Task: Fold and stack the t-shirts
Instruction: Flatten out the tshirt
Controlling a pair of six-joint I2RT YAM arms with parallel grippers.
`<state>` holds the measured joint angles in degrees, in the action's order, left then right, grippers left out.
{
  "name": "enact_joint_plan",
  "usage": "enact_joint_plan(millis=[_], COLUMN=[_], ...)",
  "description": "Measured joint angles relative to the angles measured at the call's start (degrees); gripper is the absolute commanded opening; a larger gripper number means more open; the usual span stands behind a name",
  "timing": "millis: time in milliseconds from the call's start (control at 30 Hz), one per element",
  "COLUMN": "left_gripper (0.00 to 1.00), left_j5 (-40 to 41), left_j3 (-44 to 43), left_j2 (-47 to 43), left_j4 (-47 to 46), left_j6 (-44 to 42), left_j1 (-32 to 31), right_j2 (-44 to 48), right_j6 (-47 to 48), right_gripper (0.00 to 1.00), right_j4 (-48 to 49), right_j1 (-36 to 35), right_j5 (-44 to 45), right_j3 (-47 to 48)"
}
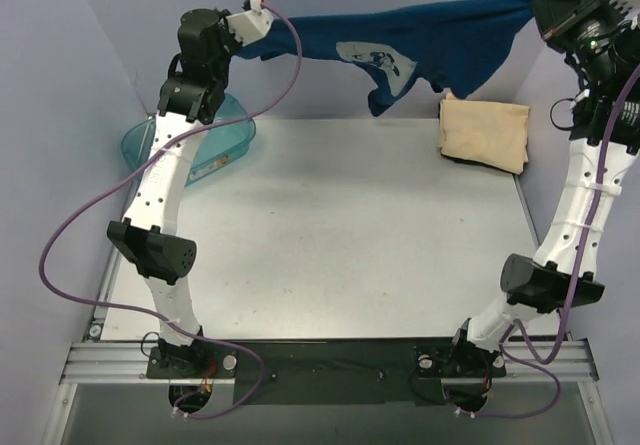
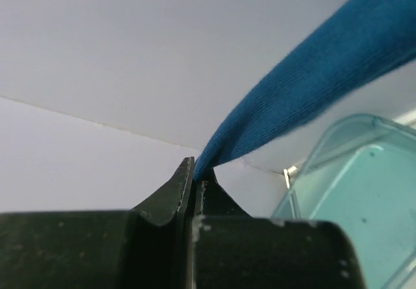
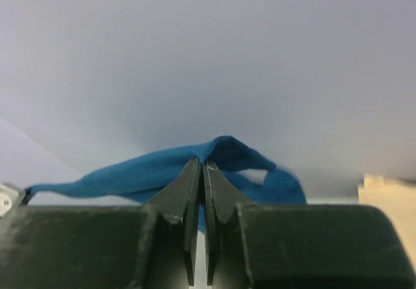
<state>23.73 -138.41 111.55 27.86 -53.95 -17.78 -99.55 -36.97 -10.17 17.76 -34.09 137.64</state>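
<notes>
— What do the grippers have?
— The left gripper (image 2: 196,172) and right gripper (image 3: 200,167) each clamp one end of the blue shirt (image 1: 420,27).
— How does it lie?
— It hangs stretched left to right between them over the table's (image 1: 330,235) far edge. The folded tan shirt (image 1: 485,133) is nearer the right arm.

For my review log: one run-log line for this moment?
left hand: shut on navy shirt | right hand: shut on navy shirt | navy shirt: stretched midair between hands | tan shirt: folded, far right
</notes>
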Motion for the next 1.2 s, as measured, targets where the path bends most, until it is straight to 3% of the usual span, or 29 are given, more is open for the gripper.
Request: enact_joint_plan(millis=[67, 233, 400, 433, 500, 533, 633, 800, 967, 1200], left_gripper=[0.00, 0.00, 0.00, 0.05, 0.38, 0.91, 0.92, 0.92, 0.66, 0.57], left_j5=[-0.94, -6.25, -9.33, -9.90, -11.28, -12.26, -14.58, -19.74, -25.40, -27.82], left_j3=[6.27, 31.87, 65.90, 71.63, 80.74, 84.17, 90.12, 91.69, 91.67, 95.45], left_j2=[-2.21, -12.28, -28.30, -31.28, -35.74, -37.03, -37.81, -38.14, -42.77, -43.87], left_j4=[-1.25, -0.98, 1.92, 3.32, 7.26, 9.33, 15.32, 26.01, 33.81, 33.53], left_j6=[-0.44, -2.16, -6.75, -7.43, -8.52, -8.98, -8.98, -8.24, -7.89, -6.40], left_j1=[0.28, 0.13, -4.83, -6.58, -9.97, -11.28, -12.11, -11.78, -11.78, -12.15], right_j2=[4.90, 16.79, 34.84, 38.86, 45.68, 49.70, 54.82, 53.27, 53.40, 52.24], right_j6=[2.45, 12.50, 22.23, 23.21, 23.76, 23.45, 21.35, 16.83, 16.37, 16.98], right_gripper=[0.00, 0.00, 0.00, 0.00, 0.00, 0.00, 0.00, 0.00, 0.00, 0.00], right_j4=[0.28, -7.80, -20.68, -22.91, -26.49, -28.94, -34.03, -39.54, -42.88, -45.81], right_j1=[0.17, -0.37, -7.69, -9.97, -13.14, -14.19, -15.19, -15.56, -15.61, -15.61], right_j5=[-1.33, -3.21, -0.81, -0.87, -1.05, -1.09, -1.31, -1.22, 0.13, 3.58], right_j3=[-9.20, -31.93, -53.51, -57.33, -64.52, -68.76, -78.38, -93.09, -93.59, -91.49])
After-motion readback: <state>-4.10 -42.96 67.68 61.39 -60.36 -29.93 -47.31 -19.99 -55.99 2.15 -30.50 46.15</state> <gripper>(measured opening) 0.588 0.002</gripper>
